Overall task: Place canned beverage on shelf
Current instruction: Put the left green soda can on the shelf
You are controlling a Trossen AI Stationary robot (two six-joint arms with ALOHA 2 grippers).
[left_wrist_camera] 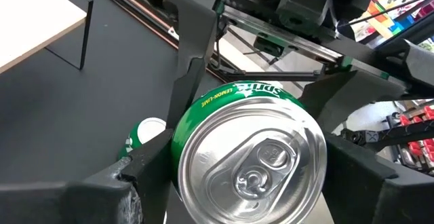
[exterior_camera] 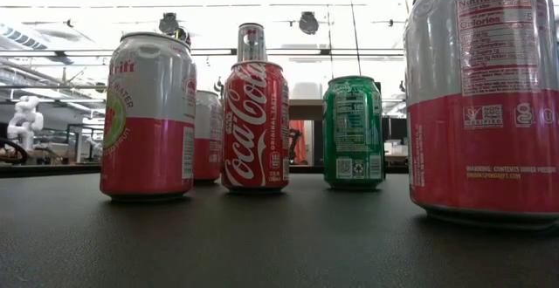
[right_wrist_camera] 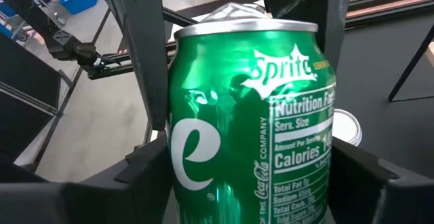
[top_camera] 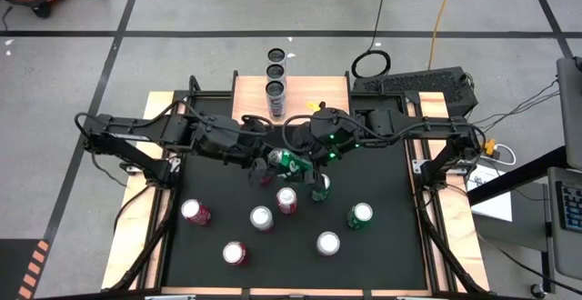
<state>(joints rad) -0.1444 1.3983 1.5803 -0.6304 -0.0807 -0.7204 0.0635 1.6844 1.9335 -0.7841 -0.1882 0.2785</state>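
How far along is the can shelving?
Done: three cans stand in a row on the shelf. In hand: a green Sprite can is held above the table's middle, with both the left gripper and right gripper closed on it, apparently a handover. Left: shelving it, plus eight cans on the black mat.

"Sprite", "Nutrition Facts" and "Calories" are printed on the green can [right_wrist_camera: 251, 115]; "Coca-Cola" is read on the red can [exterior_camera: 255, 126].

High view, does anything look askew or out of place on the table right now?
Yes: one green Sprite can is tipped on its side above the mat, gripped between both the left gripper and the right gripper. The other cans stand upright.
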